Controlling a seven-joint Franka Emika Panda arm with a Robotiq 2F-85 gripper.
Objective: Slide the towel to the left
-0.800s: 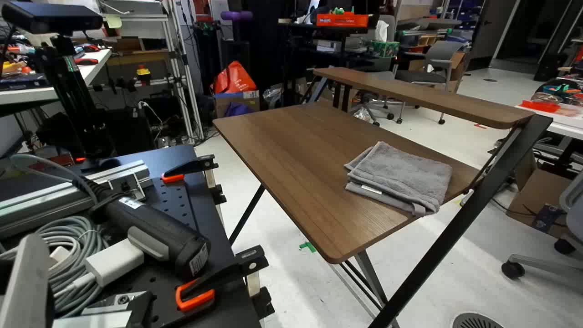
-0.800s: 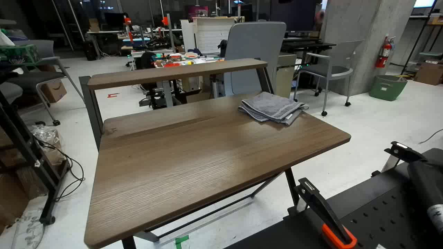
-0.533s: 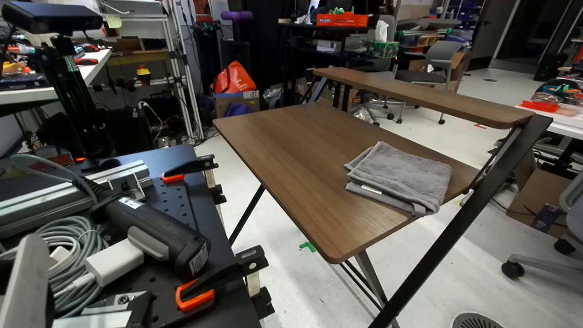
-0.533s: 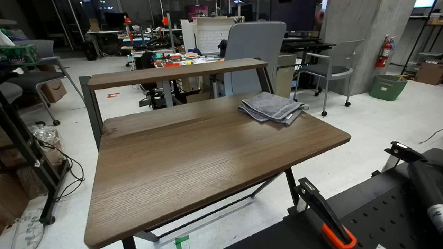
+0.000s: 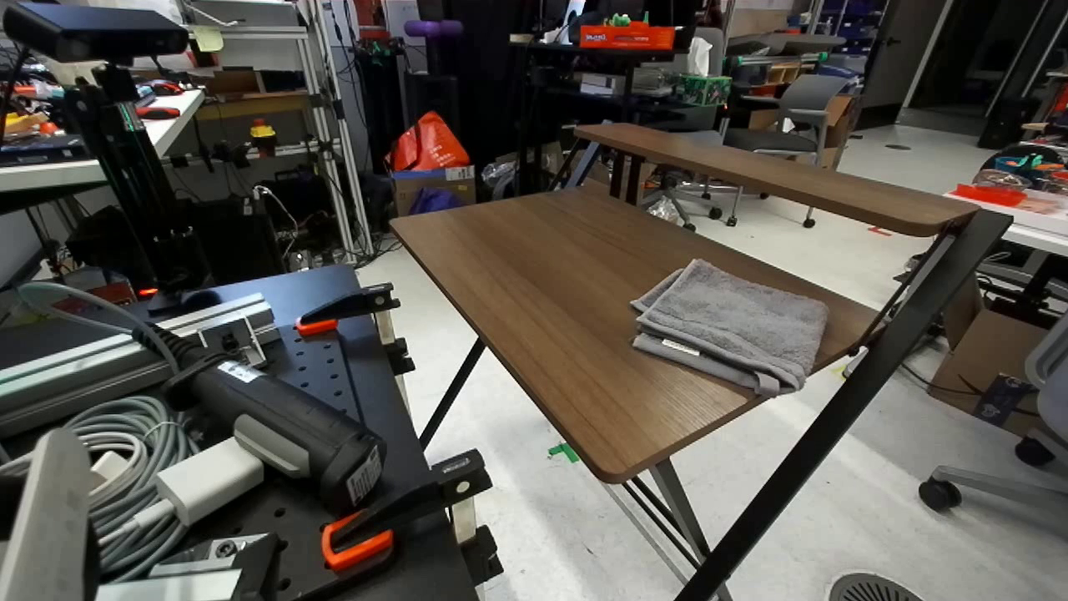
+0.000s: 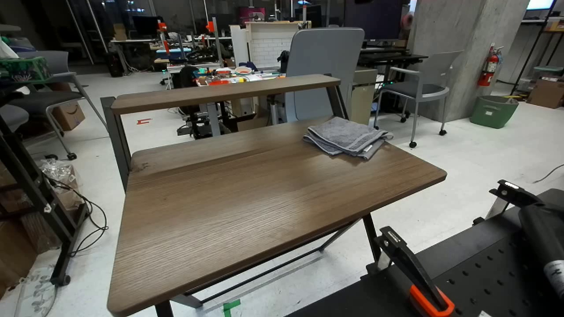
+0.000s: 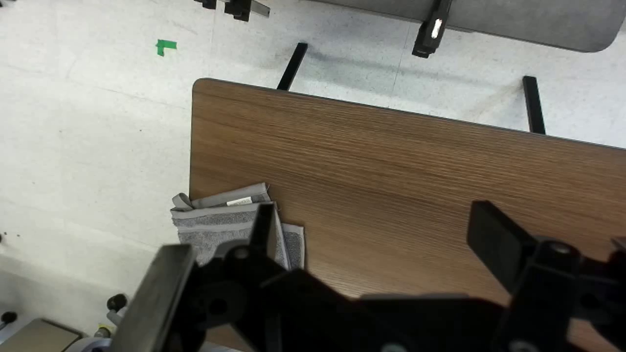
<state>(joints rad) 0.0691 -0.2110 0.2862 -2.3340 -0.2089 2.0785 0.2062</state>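
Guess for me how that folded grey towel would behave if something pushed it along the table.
The towel is likely soft and floppy, being folded cloth. Its unevenly stacked layers may shift or bunch when pushed. It seems unlikely to roll or tip, since it lies flat on the table.

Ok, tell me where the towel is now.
In an exterior view, the towel lies on the right part of the tabletop, near the slanted black leg. In the wrist view, it's at the tabletop's left edge, partly behind one of the fingers.
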